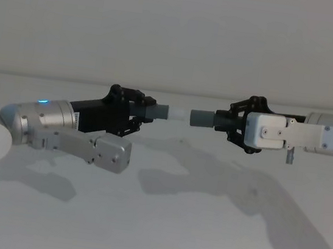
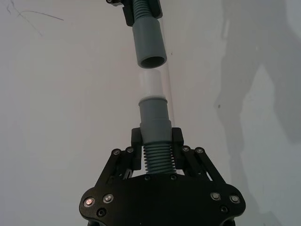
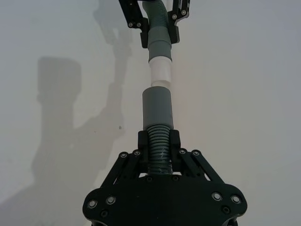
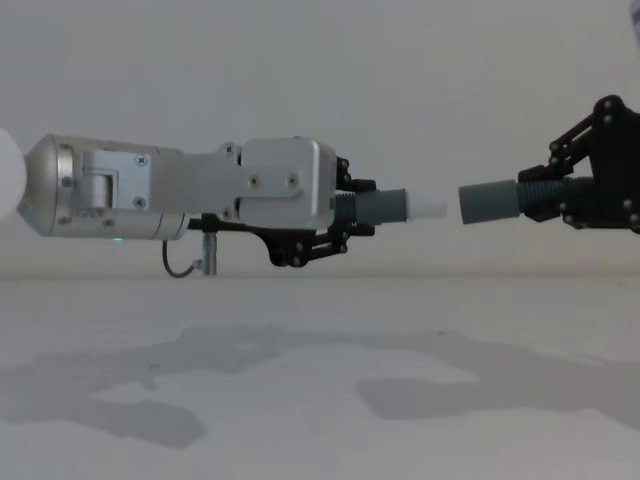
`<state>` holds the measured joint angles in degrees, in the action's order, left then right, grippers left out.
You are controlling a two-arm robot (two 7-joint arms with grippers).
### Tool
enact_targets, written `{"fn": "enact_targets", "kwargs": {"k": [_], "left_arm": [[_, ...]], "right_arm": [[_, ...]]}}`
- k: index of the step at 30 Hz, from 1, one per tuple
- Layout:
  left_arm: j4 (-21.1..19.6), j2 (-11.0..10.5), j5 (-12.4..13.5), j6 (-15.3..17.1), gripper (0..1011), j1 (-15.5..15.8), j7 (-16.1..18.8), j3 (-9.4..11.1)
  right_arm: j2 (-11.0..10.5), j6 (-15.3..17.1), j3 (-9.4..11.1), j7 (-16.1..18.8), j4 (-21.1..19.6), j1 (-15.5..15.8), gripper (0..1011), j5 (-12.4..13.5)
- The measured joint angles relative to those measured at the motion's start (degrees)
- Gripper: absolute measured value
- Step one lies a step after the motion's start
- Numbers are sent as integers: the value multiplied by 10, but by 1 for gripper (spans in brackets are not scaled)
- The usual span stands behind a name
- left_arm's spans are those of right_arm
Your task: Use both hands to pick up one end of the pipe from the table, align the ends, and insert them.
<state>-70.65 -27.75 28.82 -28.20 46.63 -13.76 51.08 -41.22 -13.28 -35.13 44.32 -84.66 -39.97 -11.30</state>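
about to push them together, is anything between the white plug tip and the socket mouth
Nothing visible. The white plug tip in the left claw faces the socket mouth held by the right claw across a bare gap above the table.

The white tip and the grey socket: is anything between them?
Nothing: just a short open gap. In the chest view the white tip, held by the left gripper, faces the socket, held by the right gripper, and they do not touch.
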Motion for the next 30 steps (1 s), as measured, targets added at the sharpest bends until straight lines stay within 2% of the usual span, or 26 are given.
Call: {"fn": "enact_targets", "kwargs": {"k": [30], "left_arm": [[0,0,0,0,336,0,0,0]], "right_arm": [[9,1,-19,0,15,-17,234,6]]}}
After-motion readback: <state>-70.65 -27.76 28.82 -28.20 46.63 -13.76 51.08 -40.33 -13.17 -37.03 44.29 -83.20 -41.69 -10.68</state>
